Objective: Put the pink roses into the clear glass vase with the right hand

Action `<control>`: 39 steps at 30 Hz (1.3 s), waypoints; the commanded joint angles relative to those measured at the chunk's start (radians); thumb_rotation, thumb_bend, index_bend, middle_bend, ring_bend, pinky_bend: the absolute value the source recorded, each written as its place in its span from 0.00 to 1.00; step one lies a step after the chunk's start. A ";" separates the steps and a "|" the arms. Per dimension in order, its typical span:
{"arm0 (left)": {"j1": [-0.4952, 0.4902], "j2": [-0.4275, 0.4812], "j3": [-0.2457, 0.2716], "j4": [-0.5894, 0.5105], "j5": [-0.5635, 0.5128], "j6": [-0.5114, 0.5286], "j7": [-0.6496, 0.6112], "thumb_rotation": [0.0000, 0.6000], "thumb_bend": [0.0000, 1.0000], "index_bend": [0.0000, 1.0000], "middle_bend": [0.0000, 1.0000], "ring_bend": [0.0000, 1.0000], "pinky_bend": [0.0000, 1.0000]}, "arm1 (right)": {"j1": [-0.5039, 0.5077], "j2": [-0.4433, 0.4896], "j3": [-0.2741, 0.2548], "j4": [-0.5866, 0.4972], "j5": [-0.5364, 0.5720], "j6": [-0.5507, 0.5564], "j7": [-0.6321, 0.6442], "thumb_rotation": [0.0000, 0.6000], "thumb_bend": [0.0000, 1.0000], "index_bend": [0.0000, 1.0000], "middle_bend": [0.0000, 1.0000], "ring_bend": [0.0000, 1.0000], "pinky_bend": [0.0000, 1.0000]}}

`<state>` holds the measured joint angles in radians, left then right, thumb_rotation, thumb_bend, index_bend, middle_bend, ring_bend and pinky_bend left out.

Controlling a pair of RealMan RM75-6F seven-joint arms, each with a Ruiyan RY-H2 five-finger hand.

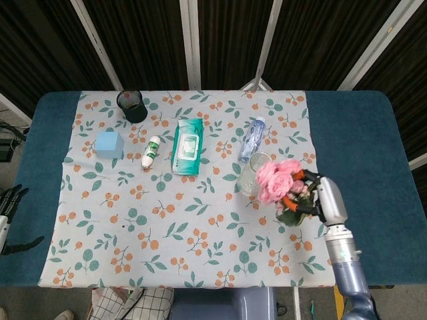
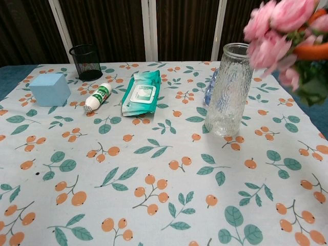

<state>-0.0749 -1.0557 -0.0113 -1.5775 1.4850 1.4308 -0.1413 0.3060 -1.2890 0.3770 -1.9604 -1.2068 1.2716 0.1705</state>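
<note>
My right hand point(image 1: 325, 200) grips the stems of the pink roses point(image 1: 279, 177) and holds the bunch in the air, its blooms just right of the clear glass vase point(image 1: 254, 173). In the chest view the pink roses point(image 2: 279, 25) hang blurred at the top right, above and right of the vase point(image 2: 229, 90), which stands upright on the flowered cloth. Only the orange fingertips of the right hand show in the chest view. My left hand point(image 1: 9, 200) shows only at the left edge of the head view, fingers spread, holding nothing.
Behind the vase lies a water bottle point(image 1: 253, 139). A green wipes pack point(image 1: 188, 145), a small white bottle point(image 1: 152, 151), a blue cube point(image 1: 109, 144) and a black mesh cup point(image 1: 132, 105) sit further left. Blue table point(image 1: 360, 147) flanks the cloth.
</note>
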 commanded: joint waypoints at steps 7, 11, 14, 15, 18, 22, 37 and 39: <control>-0.001 -0.003 -0.001 -0.007 -0.005 -0.004 0.014 1.00 0.00 0.00 0.00 0.00 0.00 | -0.025 0.105 0.246 -0.078 0.192 0.058 0.303 1.00 0.28 0.53 0.53 0.48 0.32; -0.002 -0.004 -0.002 -0.009 -0.009 -0.006 0.018 1.00 0.00 0.00 0.00 0.00 0.00 | -0.005 0.081 0.322 -0.085 0.248 0.075 0.397 1.00 0.28 0.53 0.53 0.48 0.32; -0.004 -0.004 -0.004 -0.010 -0.011 -0.008 0.020 1.00 0.00 0.00 0.00 0.00 0.00 | 0.022 0.042 0.349 -0.076 0.254 0.095 0.431 1.00 0.28 0.53 0.53 0.48 0.32; -0.004 -0.004 -0.004 -0.010 -0.011 -0.009 0.020 1.00 0.00 0.00 0.00 0.00 0.00 | 0.032 0.027 0.353 -0.071 0.252 0.103 0.439 1.00 0.28 0.53 0.53 0.48 0.32; -0.005 -0.004 -0.003 -0.009 -0.012 -0.012 0.019 1.00 0.00 0.00 0.00 0.00 0.00 | 0.072 -0.055 0.359 -0.031 0.224 0.155 0.469 1.00 0.28 0.53 0.53 0.48 0.32; -0.005 -0.004 -0.003 -0.009 -0.011 -0.011 0.016 1.00 0.00 0.00 0.00 0.00 0.00 | 0.129 -0.141 0.356 0.037 0.215 0.178 0.478 1.00 0.28 0.53 0.53 0.48 0.32; -0.009 0.001 -0.007 -0.009 -0.025 -0.027 -0.004 1.00 0.00 0.00 0.00 0.00 0.00 | 0.330 -0.333 0.407 0.217 0.276 0.138 0.449 1.00 0.28 0.53 0.53 0.48 0.32; -0.010 0.003 -0.006 -0.009 -0.025 -0.030 -0.007 1.00 0.00 0.00 0.00 0.00 0.00 | 0.352 -0.349 0.416 0.234 0.289 0.129 0.442 1.00 0.28 0.53 0.53 0.48 0.32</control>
<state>-0.0848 -1.0537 -0.0173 -1.5862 1.4602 1.4015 -0.1478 0.6429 -1.6247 0.7836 -1.7399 -0.9288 1.4102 0.6197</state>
